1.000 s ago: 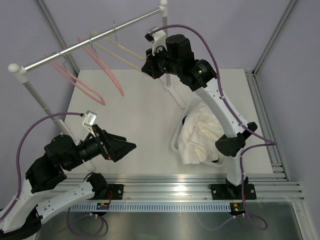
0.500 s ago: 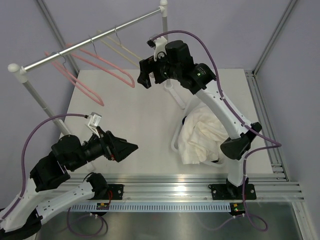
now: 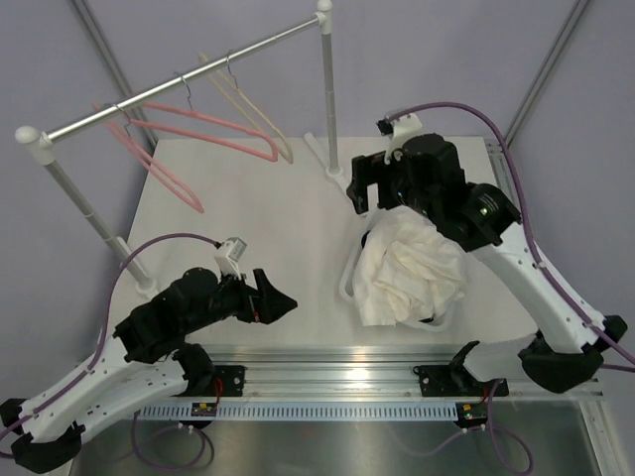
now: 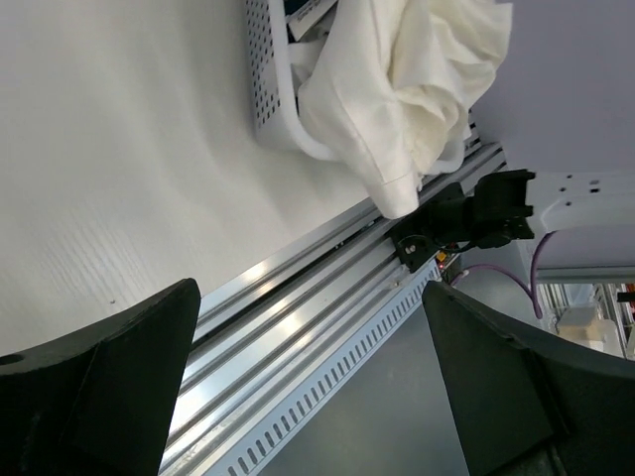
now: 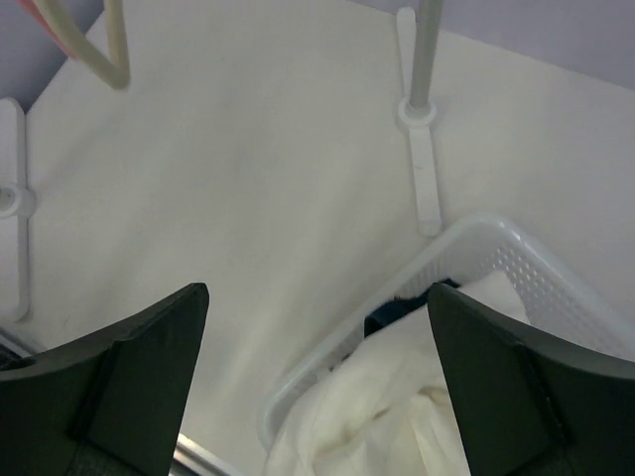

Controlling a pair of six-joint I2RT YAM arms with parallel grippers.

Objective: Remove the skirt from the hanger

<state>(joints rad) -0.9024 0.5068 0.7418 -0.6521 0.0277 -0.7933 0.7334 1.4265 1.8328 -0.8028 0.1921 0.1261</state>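
Observation:
The white skirt [image 3: 407, 268] lies bunched in a white perforated basket [image 3: 348, 283] at the table's right, on no hanger. A bare cream hanger [image 3: 260, 117] and two bare pink hangers [image 3: 213, 129] hang from the rail. My right gripper [image 3: 360, 188] hovers open and empty over the basket's far edge. In its wrist view the gripper [image 5: 317, 387] has the skirt [image 5: 397, 416] and basket [image 5: 516, 248] below it. My left gripper [image 3: 286, 305] is open and empty, low near the table's front. In the left wrist view it [image 4: 313, 387] faces the skirt [image 4: 397, 89].
The clothes rack's rail [image 3: 179, 74] crosses the back left, with one upright post [image 3: 327, 94] and its foot [image 5: 425, 169] just behind the basket. Something dark blue [image 5: 397, 307] lies in the basket under the skirt. Aluminium rails [image 3: 357, 372] run along the front edge.
My right gripper opened by the cream hanger at the rail, then drew back and down to the right over the basket. The hangers swung on the rail. The left arm sank lower and shifted right.

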